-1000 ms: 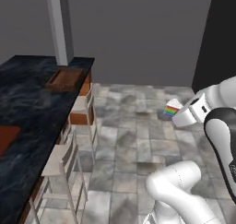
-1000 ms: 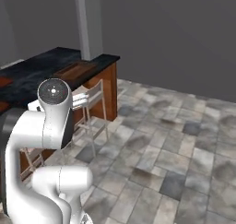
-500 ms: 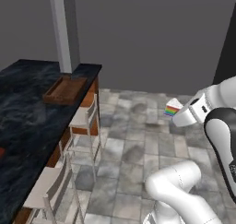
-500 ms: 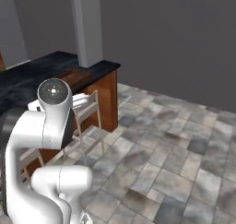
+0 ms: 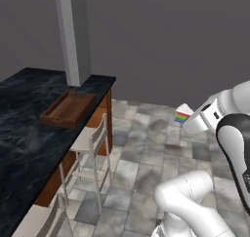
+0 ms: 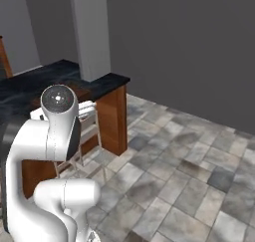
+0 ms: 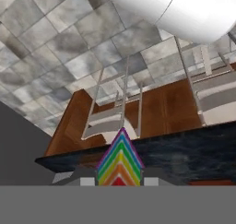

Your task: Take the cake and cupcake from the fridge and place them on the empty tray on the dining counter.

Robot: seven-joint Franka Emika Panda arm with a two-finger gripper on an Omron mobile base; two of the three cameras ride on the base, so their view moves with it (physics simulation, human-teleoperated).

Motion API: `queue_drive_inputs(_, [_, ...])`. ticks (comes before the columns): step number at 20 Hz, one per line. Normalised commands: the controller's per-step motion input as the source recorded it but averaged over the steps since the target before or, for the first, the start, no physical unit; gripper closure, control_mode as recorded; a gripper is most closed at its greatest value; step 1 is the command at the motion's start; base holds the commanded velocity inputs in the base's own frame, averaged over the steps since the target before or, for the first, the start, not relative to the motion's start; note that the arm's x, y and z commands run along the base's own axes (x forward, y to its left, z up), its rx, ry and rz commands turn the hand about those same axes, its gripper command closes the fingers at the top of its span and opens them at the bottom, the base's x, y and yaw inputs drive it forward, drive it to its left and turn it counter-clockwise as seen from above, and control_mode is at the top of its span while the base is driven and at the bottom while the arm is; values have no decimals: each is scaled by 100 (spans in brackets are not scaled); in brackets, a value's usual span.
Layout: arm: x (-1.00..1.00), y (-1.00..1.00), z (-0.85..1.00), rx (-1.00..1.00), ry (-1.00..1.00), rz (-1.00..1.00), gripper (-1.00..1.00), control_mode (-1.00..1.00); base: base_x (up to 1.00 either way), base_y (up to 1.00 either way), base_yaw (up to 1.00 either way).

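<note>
Rainbow-striped and white-frosted, the cake (image 7: 120, 159) is judged light, soft and easily crushed, so it is best pinched gently across its flat sides rather than on the frosting. It is seen clamped between the fingertips of the gripper (image 7: 119, 180), carried above the tiled floor (image 5: 146, 158), well apart from the wooden tray (image 5: 68, 108) on the dining counter (image 5: 24, 128).

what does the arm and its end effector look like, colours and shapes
The arm is made of thick, rounded, glossy white segments with dark grey to black joints; one joint ends in a round grey cap. No cables are visible. The end effector has a white body and two small light grey fingertips.
</note>
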Motion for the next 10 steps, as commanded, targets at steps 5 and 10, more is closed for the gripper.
queue_drive_inputs(5, [0,0,0,0,0,0,100,100,56,-40,23])
queue_drive_inputs(10, [0,0,0,0,0,0,100,100,53,-39,22])
